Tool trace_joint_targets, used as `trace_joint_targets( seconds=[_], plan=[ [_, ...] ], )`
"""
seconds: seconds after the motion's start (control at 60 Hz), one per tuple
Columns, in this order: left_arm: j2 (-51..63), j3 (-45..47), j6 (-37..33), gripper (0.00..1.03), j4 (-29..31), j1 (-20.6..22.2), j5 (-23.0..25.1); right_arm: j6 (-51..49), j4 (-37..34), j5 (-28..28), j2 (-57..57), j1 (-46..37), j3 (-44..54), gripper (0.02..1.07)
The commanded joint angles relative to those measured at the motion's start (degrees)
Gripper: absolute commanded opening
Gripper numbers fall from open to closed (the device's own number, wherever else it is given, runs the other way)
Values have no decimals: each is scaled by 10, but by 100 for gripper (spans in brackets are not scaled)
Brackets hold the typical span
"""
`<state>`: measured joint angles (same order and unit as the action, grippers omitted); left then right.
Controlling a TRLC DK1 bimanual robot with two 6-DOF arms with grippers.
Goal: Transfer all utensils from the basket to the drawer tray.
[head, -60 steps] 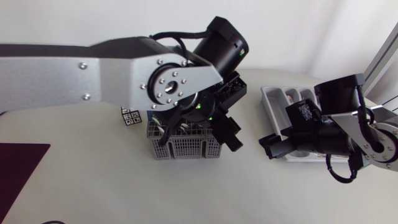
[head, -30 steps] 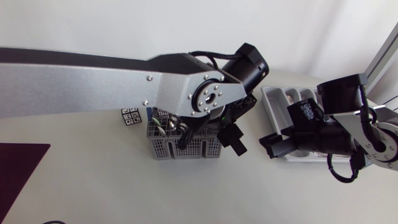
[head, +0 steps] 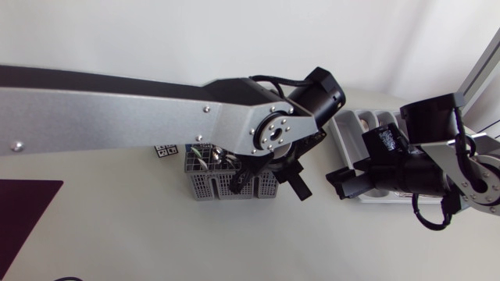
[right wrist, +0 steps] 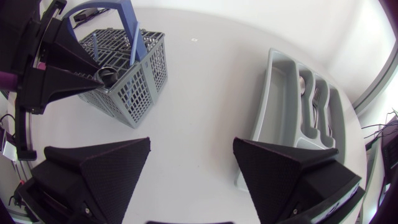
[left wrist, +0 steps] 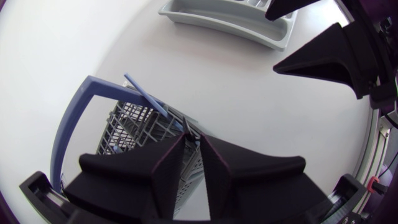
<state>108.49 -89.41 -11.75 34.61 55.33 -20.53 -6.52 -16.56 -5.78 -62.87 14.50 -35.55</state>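
Since earlier, the left arm [head: 156, 109] has swung rightward; left fingers [left wrist: 165, 174] clench a thin utensil [left wrist: 186, 129] that may snag the basket [left wrist: 134, 124]; right fingers [right wrist: 99, 168] still open.

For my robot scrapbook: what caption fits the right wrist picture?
Open right gripper faces the table, utensil basket ahead on one side, drawer tray on the other.

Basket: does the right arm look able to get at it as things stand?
Probably not cleanly. The left gripper sits right at the basket's open top, with the left arm stretched above it, so the open right gripper, beside the drawer tray, would likely bump into it.
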Motion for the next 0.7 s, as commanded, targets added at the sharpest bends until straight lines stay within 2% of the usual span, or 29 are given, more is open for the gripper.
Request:
trace_joint_targets(
  seconds=[0.0,0.067,0.5,0.683],
  plan=[
    [11,1,8,9,-9,6,-13,-8,-4,0,7,-1,16,98],
    [3,7,8,6,-13,4,-13,-9,-4,0,8,-1,16,98],
    [-43,24,8,6,-17,7,-13,-12,-1,0,6,0,22,98],
    [-71,62,8,6,-60,2,-13,-13,0,0,5,0,26,98]
  ],
)
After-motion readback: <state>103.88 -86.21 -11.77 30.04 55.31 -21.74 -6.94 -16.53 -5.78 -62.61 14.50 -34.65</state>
